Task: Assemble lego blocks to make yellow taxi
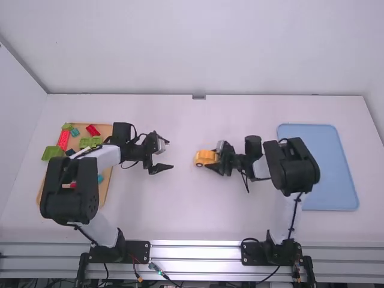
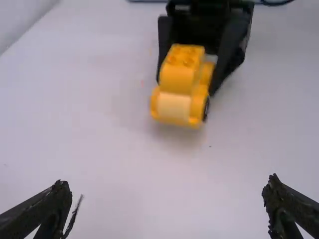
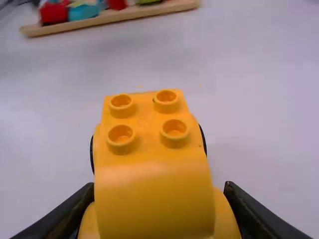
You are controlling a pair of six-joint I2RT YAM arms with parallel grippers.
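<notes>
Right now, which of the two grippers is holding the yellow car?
The right gripper: its fingers close on the yellow car from both sides, while the left gripper is spread open with nothing between its fingers.

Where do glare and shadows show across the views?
High view: strong glare on the metal rail. Left wrist view: soft shadow on the table beneath the yellow car. Right wrist view: pale sheen on its curved panel.
</notes>
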